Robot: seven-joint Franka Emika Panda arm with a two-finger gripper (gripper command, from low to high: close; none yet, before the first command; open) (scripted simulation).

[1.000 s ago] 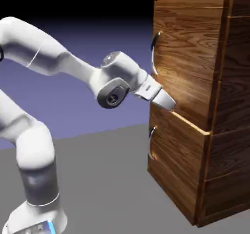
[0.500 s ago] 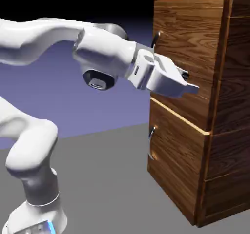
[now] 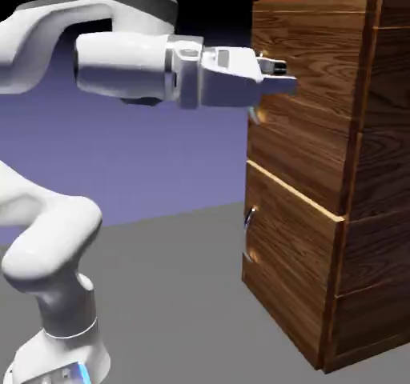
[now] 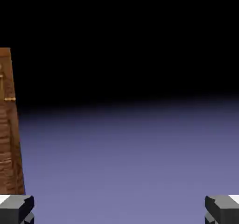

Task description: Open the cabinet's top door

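The cabinet [image 3: 360,174] of dark reddish-brown wood stands at the exterior view's right. Its top door [image 3: 308,126] is flush with the cabinet's front. My gripper [image 3: 282,78] is held level clear of the door, at the height of the silver handle [image 3: 255,117], and hides most of it. In the hand view the two grey fingertips [image 4: 16,208] sit far apart at the bottom corners with nothing between them, so the gripper [image 4: 119,213] is open. That view mostly shows the backdrop, with only a strip of the cabinet's wood [image 4: 9,134] at its left edge.
The lower panel [image 3: 288,278] with its own small handle [image 3: 250,218] sits below the top door. The grey floor [image 3: 176,302] stretches between the robot's base and the cabinet.
The hand has risen from the door's lower part to handle height and turned from pointing down-right to level. The arm's forearm swung up with it. The jaws stayed wide.
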